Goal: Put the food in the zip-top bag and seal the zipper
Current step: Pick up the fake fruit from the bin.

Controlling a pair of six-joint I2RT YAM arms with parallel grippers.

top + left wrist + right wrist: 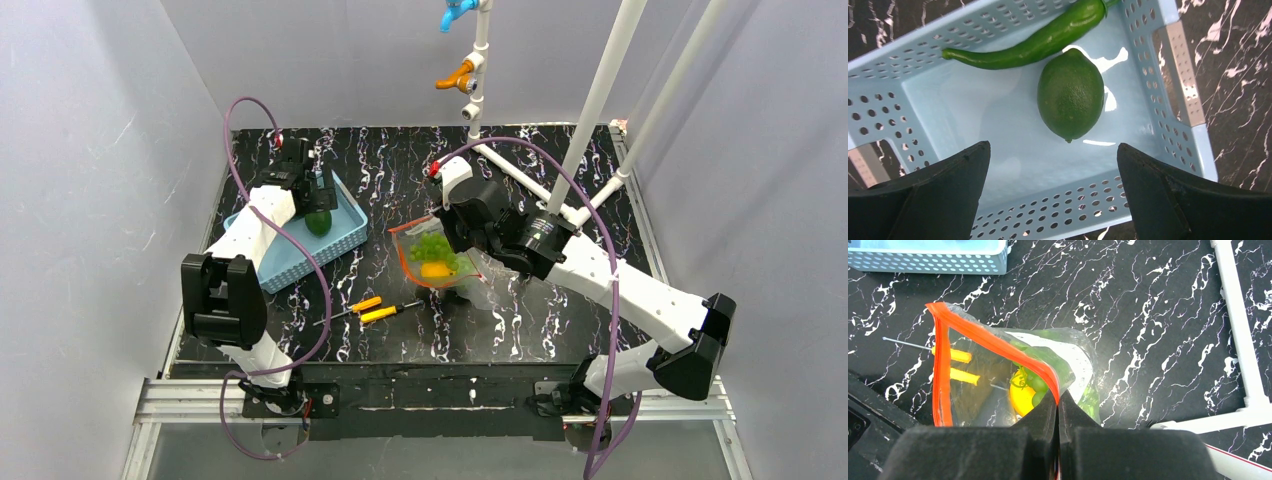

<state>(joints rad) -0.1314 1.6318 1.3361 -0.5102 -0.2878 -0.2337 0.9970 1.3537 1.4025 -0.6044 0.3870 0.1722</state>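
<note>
Left end effector hangs over the light blue basket, fingers spread wide, nothing between them. In the left wrist view the dark green oval fruit lies on the basket floor just above the finger gap, centre frame. Its long axis runs top to bottom with a slight tilt, so the fingers stand either side of its short width; my judgement is that a straight descent would bracket it. A long green pepper lies just beside the fruit's upper end, slanting toward the upper right along the basket wall. Left arm is plainly the nearer one. Right end effector is clamped on the zip-top bag at its mouth, pinching the red-orange zipper, mouth gaping. Inside the bag: a yellow fruit and green grapes. Two orange-handled screwdrivers lie on the surface, lower left of the bag in the top view. Zipper not yet sealed; two basket pieces not yet bagged.
</note>
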